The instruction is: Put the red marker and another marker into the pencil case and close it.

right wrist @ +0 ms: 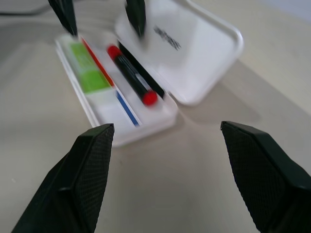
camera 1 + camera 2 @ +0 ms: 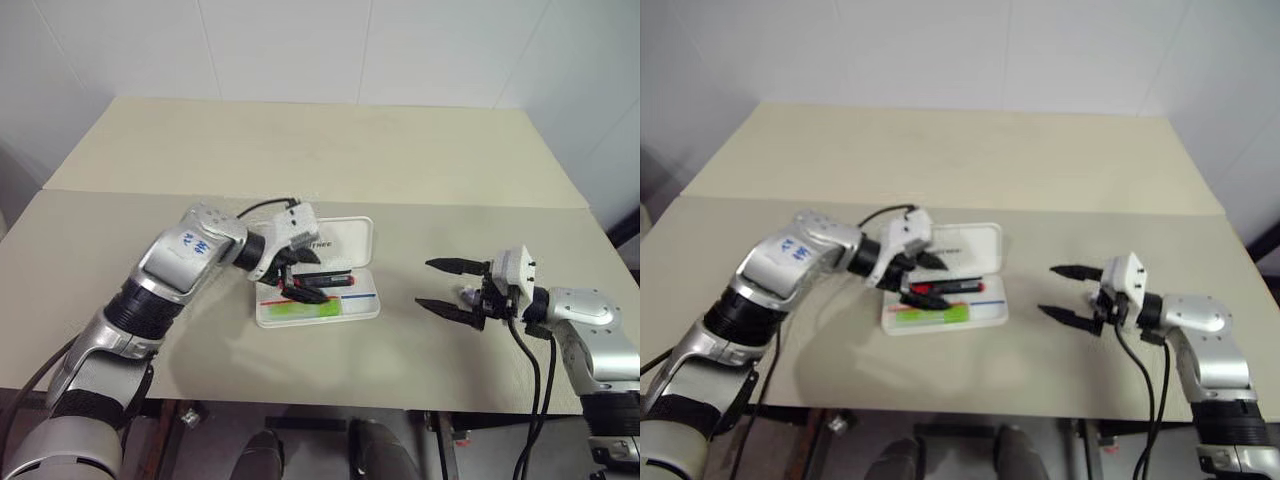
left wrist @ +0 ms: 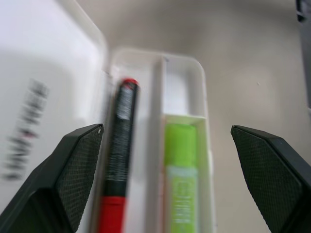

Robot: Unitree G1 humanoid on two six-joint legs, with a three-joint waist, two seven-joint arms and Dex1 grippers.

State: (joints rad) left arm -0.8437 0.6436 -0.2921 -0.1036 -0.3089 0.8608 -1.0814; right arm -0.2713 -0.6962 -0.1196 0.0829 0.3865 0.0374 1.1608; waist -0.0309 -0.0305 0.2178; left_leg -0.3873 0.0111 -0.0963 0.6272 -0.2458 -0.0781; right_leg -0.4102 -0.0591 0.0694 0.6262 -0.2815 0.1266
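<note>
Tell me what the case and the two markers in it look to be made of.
Case: apparently hard white plastic, smooth with a slight sheen; rounded moulded corners and thin walls. Red marker: likely plastic, glossy black barrel, red cap and end. Green marker: likely plastic, bright light-green body, paler cap that may be translucent.

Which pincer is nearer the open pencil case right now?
Left. The left pincer hangs open directly over the pencil case; the right pincer is open, off to the case's right.
</note>
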